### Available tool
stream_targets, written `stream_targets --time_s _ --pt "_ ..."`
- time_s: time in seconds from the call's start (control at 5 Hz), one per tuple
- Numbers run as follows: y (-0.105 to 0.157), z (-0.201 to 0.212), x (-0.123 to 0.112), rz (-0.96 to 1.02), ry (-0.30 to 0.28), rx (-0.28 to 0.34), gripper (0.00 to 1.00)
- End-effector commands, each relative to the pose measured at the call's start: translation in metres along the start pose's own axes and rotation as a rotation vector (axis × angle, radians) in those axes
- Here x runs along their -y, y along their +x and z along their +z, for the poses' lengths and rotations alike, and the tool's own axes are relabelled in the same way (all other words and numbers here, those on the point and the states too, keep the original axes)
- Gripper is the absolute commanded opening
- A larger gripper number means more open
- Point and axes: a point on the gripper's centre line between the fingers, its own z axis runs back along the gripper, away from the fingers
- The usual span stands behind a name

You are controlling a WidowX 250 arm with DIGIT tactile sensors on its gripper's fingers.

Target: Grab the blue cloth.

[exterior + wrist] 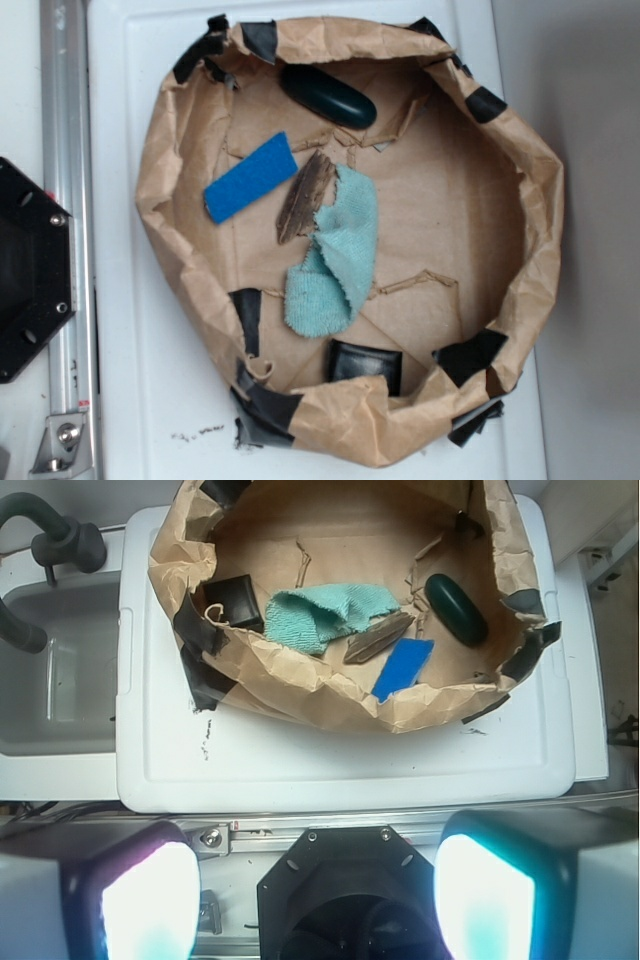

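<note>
The blue cloth (335, 255) is a pale aqua terry cloth lying crumpled in the middle of a brown paper nest (500, 130); the wrist view shows the blue cloth (325, 610) near the nest's centre. My gripper (313, 895) does not appear in the exterior view. In the wrist view its two pale fingers (150, 900) stand wide apart at the bottom corners, well short of the nest and over the robot's base. Nothing is between them. The gripper is open.
Inside the nest lie a stiff bright blue block (250, 178), a dark green glossy oval (328, 95), a strip of bark (305, 197) touching the cloth, and a black square (365, 362). A metal rail (65, 200) and the black base (30, 270) are at the left.
</note>
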Motion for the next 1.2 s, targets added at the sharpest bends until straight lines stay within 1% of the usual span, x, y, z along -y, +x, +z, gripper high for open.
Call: stream_targets --time_s 0.0,0.2,0.4,0.6,0.8,1.0 --pt "0.0 0.0 0.0 0.0 0.0 0.0 1.0" --pt "0.047 -0.031 -0.003 -0.041 0.04 0.011 1.0" --pt "0.092 -0.071 -0.002 -0.17 0.009 0.009 1.0" --pt "0.128 -0.108 -0.005 -0.27 0.034 -0.025 1.0" --pt "0.14 -0.137 -0.02 -0.307 0.015 -0.072 1.0" --pt "0.131 -0.171 -0.005 -0.433 0.006 -0.119 1.0"
